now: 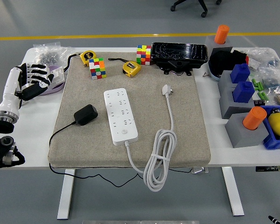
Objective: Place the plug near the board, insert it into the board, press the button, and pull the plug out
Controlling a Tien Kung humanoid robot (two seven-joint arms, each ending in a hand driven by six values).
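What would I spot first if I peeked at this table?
Probably the long white power strip in the middle of the beige mat, with the black plug lying to its left. Then the colourful puzzle cubes at the back, and the robot's white left hand open at the left edge.

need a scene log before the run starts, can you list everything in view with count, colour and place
power strip: 1, white, middle of the mat, nothing plugged in
black plug: 1, black adapter, on the mat left of the strip, its cord running off the mat's near left edge
white cable: 1, white, coiled at the mat's near edge, its plug end lying right of the strip
mat: 1, beige, covering the table's middle
table: 1, white
cubes: 2, multicoloured, far edge of the mat
tape measures: 2, yellow, far edge of the mat
black tray: 1, far centre
blue and grey holders: several, right side, two with orange cylinders
left hand: 1, white and black, open, over the table's left edge
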